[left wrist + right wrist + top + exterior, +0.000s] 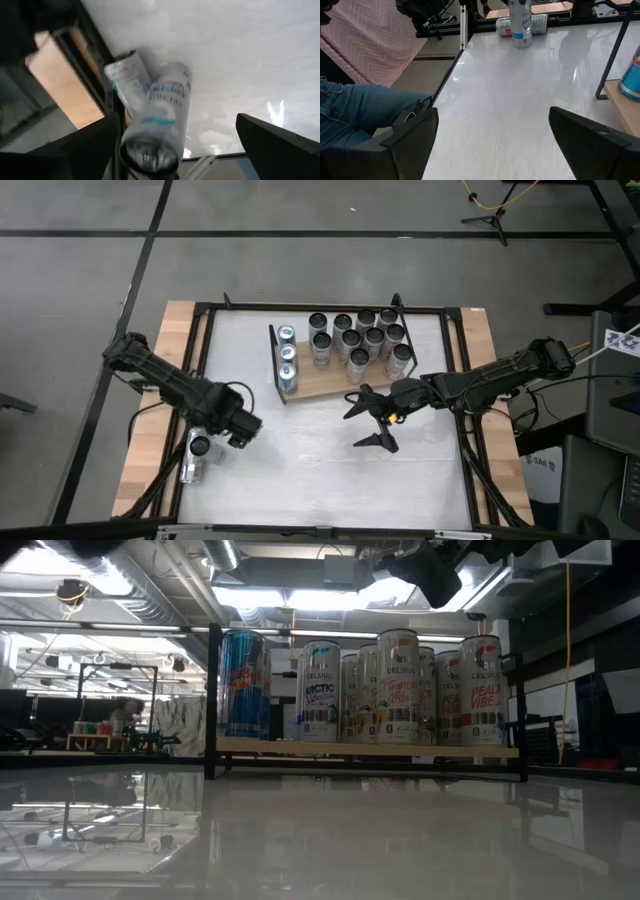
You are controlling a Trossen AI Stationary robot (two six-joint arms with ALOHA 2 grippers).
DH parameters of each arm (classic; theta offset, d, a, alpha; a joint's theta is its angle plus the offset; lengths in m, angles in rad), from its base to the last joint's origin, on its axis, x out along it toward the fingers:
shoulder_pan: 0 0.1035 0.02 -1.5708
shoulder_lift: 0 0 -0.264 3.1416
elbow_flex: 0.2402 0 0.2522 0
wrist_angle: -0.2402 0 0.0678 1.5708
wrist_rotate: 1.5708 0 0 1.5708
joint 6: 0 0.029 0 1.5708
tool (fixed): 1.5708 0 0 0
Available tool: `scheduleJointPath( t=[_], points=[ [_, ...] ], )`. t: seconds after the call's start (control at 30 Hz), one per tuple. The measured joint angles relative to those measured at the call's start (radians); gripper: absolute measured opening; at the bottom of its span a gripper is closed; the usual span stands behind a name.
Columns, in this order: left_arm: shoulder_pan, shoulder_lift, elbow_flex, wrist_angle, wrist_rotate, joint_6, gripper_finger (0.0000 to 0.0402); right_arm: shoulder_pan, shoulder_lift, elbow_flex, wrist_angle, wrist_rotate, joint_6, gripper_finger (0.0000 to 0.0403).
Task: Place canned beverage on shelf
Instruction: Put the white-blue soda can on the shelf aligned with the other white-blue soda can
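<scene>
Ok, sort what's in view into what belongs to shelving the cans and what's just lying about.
Belongs to the job:
- shelf, with cans on it
- upright can at the table's left edge
- can lying beside it
- left pincer, open near them
- right pincer, open, mid-table

Lying about:
- person's jeans-clad leg beside the table
- tripod on the floor

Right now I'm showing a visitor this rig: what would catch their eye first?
The wooden shelf at the table's far side, crowded with upright cans. Next, two loose cans at the table's near-left edge, one standing and one lying, with the left claw open beside them. The right claw hangs open mid-table, empty.
</scene>
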Motion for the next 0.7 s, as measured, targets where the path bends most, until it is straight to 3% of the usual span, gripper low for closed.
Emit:
scheduleJointPath(
  t=[0.47, 0.7],
  points=[
    [-0.275, 0.000, 0.025, 0.065, 0.023, -0.743, 0.0393, 0.000, 0.000, 0.000, 0.000, 0.000, 0.000, 0.0376],
    [-0.339, 0.000, 0.025, 0.066, -0.007, -0.910, 0.0393, 0.000, 0.000, 0.000, 0.000, 0.000, 0.000, 0.0376]
  ],
)
